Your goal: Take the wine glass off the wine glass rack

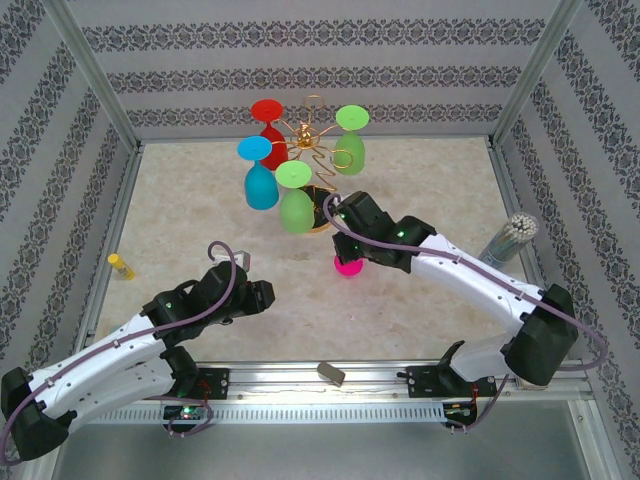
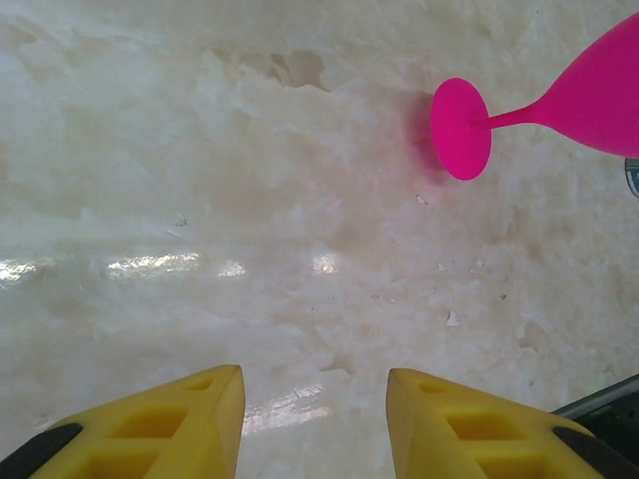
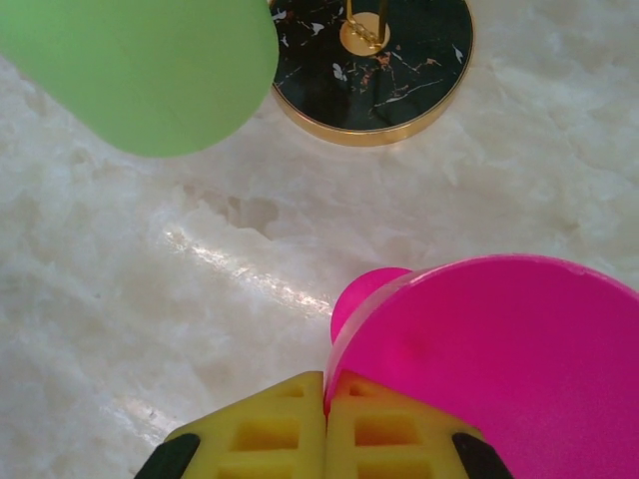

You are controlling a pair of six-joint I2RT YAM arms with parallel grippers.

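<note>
My right gripper (image 3: 325, 389) seems clamped on the pink wine glass (image 3: 499, 349) rim, just below the wine glass rack (image 3: 409, 70) in the frame. My left gripper (image 2: 315, 399) has its jaws apart and is farther off.

No text, label, brand or number can be read anywhere. The bands on the wallpaper (image 1: 300, 80) at twelve o'clock are ornament, not lettering. The marks on the black base of the wine glass rack (image 3: 399, 70) are gold veining. The small yellow object (image 1: 121, 266) at nine o'clock is too small to tell.
</note>
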